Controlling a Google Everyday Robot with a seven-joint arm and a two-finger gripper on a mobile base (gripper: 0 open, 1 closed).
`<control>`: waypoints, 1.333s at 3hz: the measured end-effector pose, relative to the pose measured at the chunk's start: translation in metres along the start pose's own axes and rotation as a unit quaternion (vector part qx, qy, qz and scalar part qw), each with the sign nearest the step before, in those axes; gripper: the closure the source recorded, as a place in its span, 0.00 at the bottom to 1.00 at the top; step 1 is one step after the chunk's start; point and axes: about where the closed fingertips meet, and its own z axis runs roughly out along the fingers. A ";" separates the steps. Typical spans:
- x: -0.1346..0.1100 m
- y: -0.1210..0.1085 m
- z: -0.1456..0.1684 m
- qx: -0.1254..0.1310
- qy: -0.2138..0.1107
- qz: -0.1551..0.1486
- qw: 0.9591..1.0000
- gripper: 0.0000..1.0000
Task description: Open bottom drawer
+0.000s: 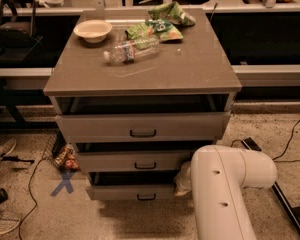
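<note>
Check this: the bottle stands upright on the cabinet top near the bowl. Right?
No. The camera view shows the bottle lying on its side on the cabinet top near the bowl. The claw is at the right end of the bottom drawer.
</note>
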 end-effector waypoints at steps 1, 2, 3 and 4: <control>0.000 0.002 0.001 -0.001 0.000 0.000 1.000 0.50; -0.001 0.004 0.003 -0.003 -0.001 0.000 1.000 0.27; -0.001 0.012 0.004 -0.011 0.003 -0.005 1.000 0.04; -0.006 0.029 -0.005 -0.026 0.012 -0.017 0.999 0.02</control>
